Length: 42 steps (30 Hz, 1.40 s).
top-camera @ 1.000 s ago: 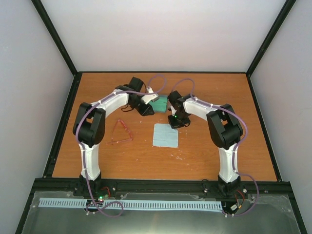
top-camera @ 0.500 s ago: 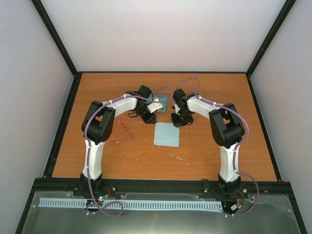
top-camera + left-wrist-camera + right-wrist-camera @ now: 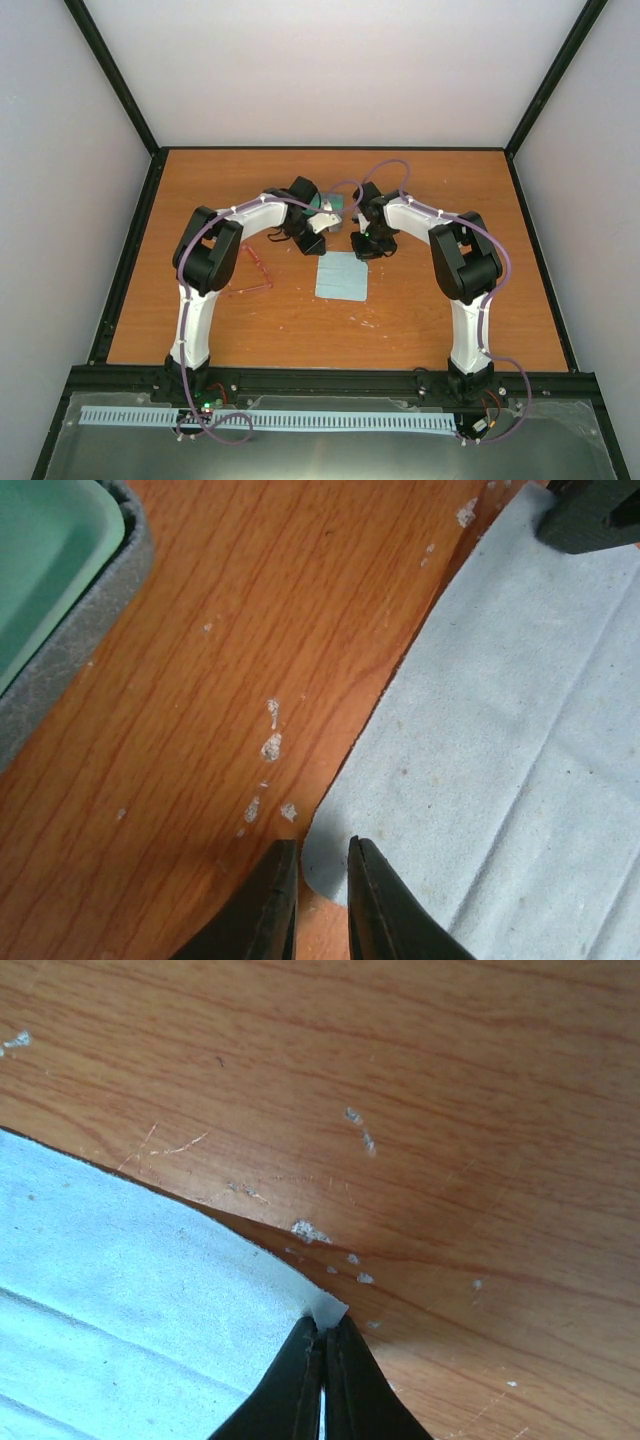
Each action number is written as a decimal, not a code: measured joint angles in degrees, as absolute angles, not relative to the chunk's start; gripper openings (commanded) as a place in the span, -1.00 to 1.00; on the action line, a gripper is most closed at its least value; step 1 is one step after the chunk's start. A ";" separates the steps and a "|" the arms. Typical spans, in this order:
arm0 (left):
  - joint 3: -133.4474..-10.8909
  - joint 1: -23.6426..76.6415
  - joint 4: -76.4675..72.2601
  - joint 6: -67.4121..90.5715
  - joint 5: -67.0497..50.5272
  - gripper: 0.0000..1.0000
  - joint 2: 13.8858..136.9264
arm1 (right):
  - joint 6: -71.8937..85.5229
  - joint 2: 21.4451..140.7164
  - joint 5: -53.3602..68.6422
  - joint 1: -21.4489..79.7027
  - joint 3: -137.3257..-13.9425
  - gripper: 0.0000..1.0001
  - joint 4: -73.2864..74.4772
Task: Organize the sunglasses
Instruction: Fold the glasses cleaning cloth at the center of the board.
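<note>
The sunglasses (image 3: 262,273) lie on the wooden surface (image 3: 440,310) to the left of the cloth (image 3: 341,276). They are apart from the cloth and touched by neither claw, and the elbow of the left arm hides part of their thin red frame. The left claw (image 3: 318,248) is down at the cloth's far left corner. In the left wrist view its fingers (image 3: 265,910) stand slightly apart, and the rounded corner of the cloth lies flat in the narrow gap between them, so nothing is clamped there. Beyond the cloth's far edge, a little apart from it, sits the open case (image 3: 328,207) with its green lining up. From above it is partly covered by the left wrist. The right claw (image 3: 322,1328) is at the cloth's far right corner, its fingers (image 3: 285,1385) pressed together on the very tip of that corner. A small bit of fabric pokes out above the tips. Beside the pinch, the cloth's edge is raised off the surface, with a dark shadow under it.
</note>
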<state>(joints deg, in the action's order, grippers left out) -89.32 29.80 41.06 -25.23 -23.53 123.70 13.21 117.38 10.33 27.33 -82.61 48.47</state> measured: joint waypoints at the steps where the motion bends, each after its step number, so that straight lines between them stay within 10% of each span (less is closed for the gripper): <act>1: -89.32 29.82 41.01 -25.26 -23.51 -0.67 123.70 | 13.21 117.38 10.35 27.33 -82.61 -0.95 48.47; 42: -92.31 30.96 39.83 -26.09 -19.22 -0.99 123.72 | 13.74 118.50 13.02 25.91 -85.67 -0.95 46.57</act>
<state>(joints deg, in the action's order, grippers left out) -92.31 30.96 39.83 -26.09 -19.22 123.72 13.74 118.50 13.02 25.91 -85.67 46.57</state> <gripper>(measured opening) 0.023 0.028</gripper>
